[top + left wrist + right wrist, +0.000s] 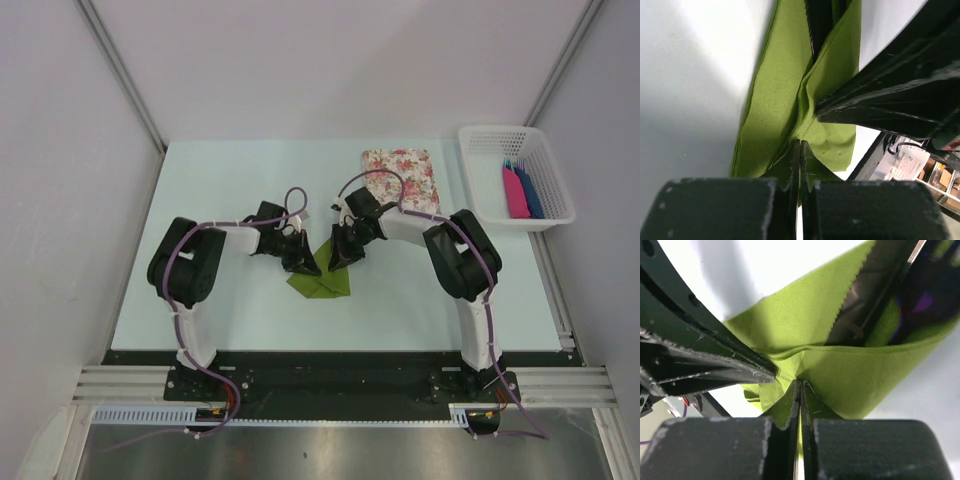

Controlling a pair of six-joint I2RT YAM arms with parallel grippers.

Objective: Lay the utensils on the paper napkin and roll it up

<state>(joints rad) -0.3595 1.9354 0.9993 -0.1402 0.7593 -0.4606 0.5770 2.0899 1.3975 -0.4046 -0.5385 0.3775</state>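
Pinching the napkin (322, 283) from both sides: the task looks to be at the rolling step, not the placing step; judged from the fold and what sits in it.

Left gripper (800, 147): clenched, fingers pressed together on a gathered pleat of green paper near the napkin's middle; the sheet is drawn up off the table (230, 190) there.

Napkin: centre of the table, under the two grippers, creased into a trough and no longer flat; olive-green, plain, no print on it.

Utensils (867, 300): dark, slim, lying inside the trough; one shows a saw-toothed edge in the right wrist view, another a purple gleam beside it; how many there are, cannot tell.

Right gripper (800, 386): clenched likewise, nipping a fold near the napkin's middle, tips just beside the left gripper's.

Next move, as a judgement: the left grip needs to let go and take hold again while the right one holds; thin paper may tear under uneven pull; the utensils may slide out of an open end if the trough tips.

Floral mat (400, 178): far right of centre, well apart from the napkin, bare.

Basket (530, 222): white, far right corner; a pink piece (515, 192) and a blue piece (531, 192) inside.

Writing: a white tag (907, 162) in the left wrist view carries print too small to read; no brand legible.
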